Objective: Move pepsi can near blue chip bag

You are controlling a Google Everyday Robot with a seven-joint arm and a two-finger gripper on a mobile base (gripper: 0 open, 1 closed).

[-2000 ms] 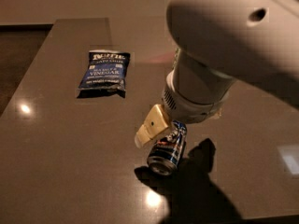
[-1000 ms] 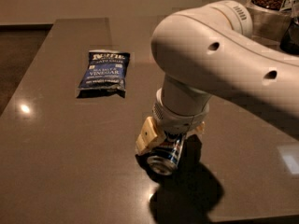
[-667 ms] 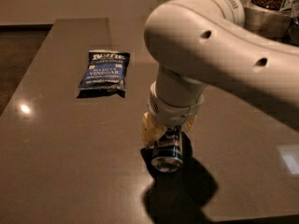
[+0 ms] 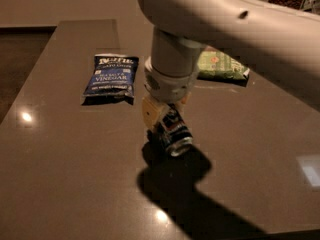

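The pepsi can (image 4: 173, 133), dark blue with a silver end facing me, hangs tilted in my gripper (image 4: 162, 118) just above the dark table (image 4: 60, 174). The gripper reaches down from the large white arm and is shut on the can. The blue chip bag (image 4: 111, 77), flat with white "VINEGAR" lettering, lies on the table up and to the left of the can, a short gap away.
A green snack packet (image 4: 222, 66) lies at the back right, partly hidden behind the arm. The table's left edge runs diagonally past the chip bag. The arm's shadow falls on the table below the can.
The arm has swung left and the gripper has carried the can closer to the blue chip bag. The green packet has come into sight behind the arm.
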